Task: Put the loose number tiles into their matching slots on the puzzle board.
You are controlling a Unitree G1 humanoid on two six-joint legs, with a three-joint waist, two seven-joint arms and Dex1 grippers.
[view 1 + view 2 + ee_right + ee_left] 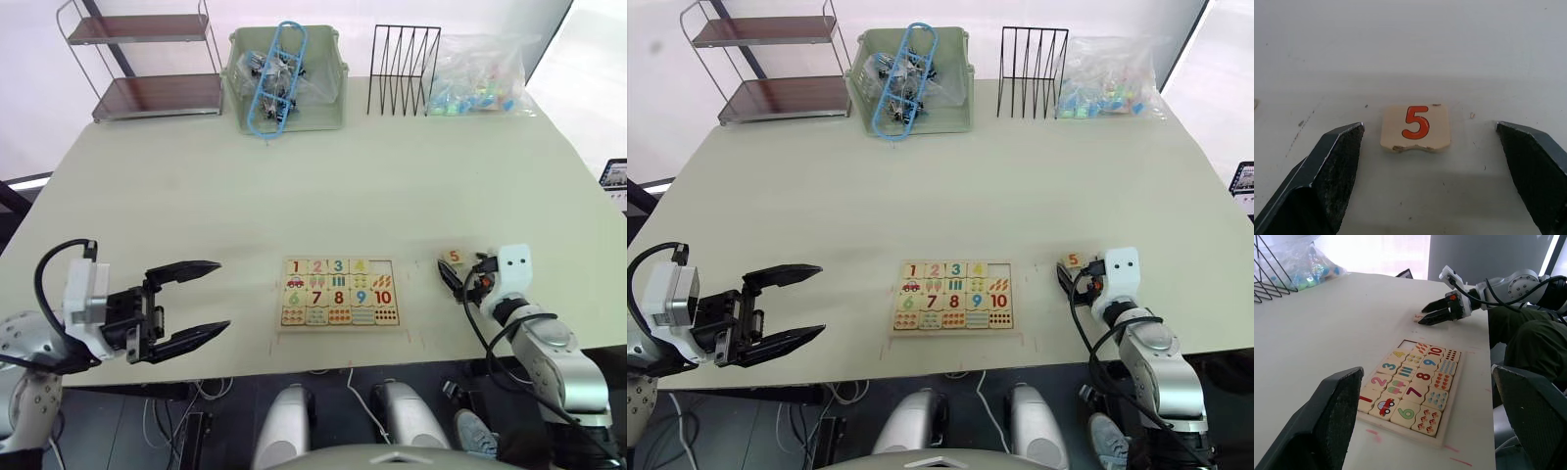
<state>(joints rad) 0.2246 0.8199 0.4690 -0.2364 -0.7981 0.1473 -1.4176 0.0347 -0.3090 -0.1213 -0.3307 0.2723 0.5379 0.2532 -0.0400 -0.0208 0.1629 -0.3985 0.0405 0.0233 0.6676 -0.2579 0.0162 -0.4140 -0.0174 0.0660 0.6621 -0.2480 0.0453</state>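
The puzzle board (277,292) lies near the table's front edge, with tiles 1 to 4 seated in its top row. The fifth slot (382,266), at the right end of that row, is bare. One loose number tile, an orange 5 (1416,127), lies flat on the table to the right of the board (453,257). My right gripper (451,278) is open and low over the table just in front of the tile; its fingers (1334,161) flank the tile without touching it. Left of the board, my left gripper (222,295) hangs open and empty, pointing toward the board.
Along the table's far edge stand a wire shelf (147,59), a green bin (328,108) holding a blue frame and bagged parts, a black wire rack (404,69) and a clear bag of coloured pieces (480,78).
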